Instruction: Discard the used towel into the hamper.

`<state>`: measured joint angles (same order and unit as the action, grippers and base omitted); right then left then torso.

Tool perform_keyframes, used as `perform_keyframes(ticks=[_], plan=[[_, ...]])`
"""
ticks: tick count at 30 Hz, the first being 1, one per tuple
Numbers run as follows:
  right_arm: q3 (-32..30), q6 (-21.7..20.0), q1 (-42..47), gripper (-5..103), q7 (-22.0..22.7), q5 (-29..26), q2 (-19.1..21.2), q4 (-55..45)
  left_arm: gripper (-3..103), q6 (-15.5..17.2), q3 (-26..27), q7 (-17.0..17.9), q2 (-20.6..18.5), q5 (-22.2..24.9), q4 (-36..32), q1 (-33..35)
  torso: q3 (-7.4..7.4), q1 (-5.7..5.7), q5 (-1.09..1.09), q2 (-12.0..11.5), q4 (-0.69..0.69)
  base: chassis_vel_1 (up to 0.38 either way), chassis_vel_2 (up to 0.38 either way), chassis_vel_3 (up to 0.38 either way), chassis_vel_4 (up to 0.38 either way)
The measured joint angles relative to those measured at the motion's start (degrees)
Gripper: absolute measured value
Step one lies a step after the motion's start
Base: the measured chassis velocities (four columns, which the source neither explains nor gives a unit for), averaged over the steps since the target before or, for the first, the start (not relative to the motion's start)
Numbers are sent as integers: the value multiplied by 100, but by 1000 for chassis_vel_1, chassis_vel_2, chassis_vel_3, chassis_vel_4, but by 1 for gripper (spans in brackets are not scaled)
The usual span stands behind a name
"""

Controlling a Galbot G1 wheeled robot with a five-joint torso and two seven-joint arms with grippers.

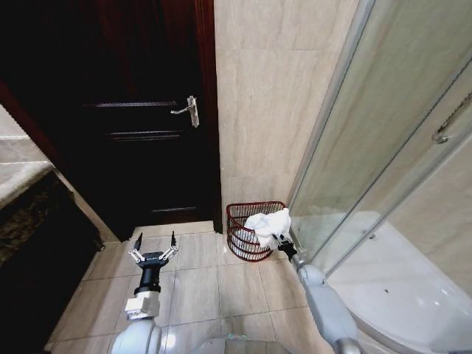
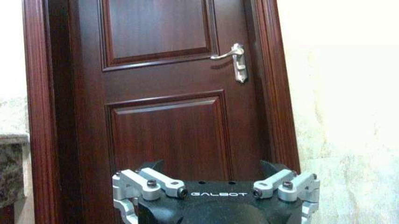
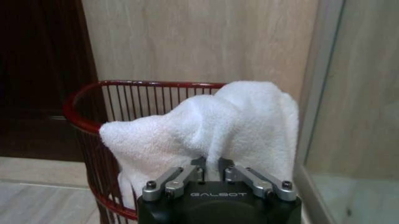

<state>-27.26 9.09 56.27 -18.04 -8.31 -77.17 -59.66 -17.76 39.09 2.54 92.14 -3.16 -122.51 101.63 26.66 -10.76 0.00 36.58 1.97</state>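
In the head view we have the right gripper [image 1: 277, 239] at about five o'clock from the picture's centre, jaws clamped on the white towel [image 1: 268, 220], which bunches over the near rim of the hamper [image 1: 240, 221]. The hamper stands on the tiled floor [image 1: 199, 284] in the corner between the beige wall [image 1: 273, 96] and the glass shower enclosure [image 1: 369, 147]. Our left gripper [image 1: 154, 249] hangs idle at seven o'clock, jaws spread apart and holding nothing, facing the dark door [image 1: 140, 110].

The left wrist view gives us the door and its handle [image 2: 236, 61] up close, with the open jaws at six o'clock.

The right wrist view shows what the head view cannot: the jaws pinched together on a fold of towel [image 3: 218, 126], cloth draped across the hamper's red rim [image 3: 87, 109].

We judge the carry done; the release is left, since the towel is still gripped and not down inside.
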Motion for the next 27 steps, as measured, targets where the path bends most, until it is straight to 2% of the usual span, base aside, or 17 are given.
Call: perform_keyframes(ticks=[1, 2, 3, 5, 13, 27], plan=[[0, 0, 0, 19, 0, 0, 0, 0, 100, 0, 0, 0, 0, 0, 0, 0, 0, 0, 0, 0, 0, 0, 0, 0, 0], [11, -11, 93, 9, 142, -4, 9, -194, 100, -32, -3, 0, 0, 2, 12, 3, 0, 0, -1, 0, 0, 0, 0, 0, 0], [16, -18, 147, 4, 247, -14, 7, -334, 100, -63, -4, 0, 0, 2, 26, 8, 0, 0, -1, 0, 0, 0, 0, 0, 0], [26, -19, 175, 2, 334, -23, 0, -449, 100, -94, -4, 0, 0, 2, 33, 19, 0, 0, -1, 0, 0, 0, 0, 0, 0], [150, -136, 6, 0, 731, -18, 8, -1070, 100, -147, 45, 0, 0, 103, -62, 75, 0, 0, -1, 0, 2, 0, 0, 0, 0], [779, -502, -777, 0, 1098, -141, 451, -2140, 100, -297, 140, -12, 0, 325, 56, 85, 0, 0, 0, 0, 0, 0, 0, 0, 0]])
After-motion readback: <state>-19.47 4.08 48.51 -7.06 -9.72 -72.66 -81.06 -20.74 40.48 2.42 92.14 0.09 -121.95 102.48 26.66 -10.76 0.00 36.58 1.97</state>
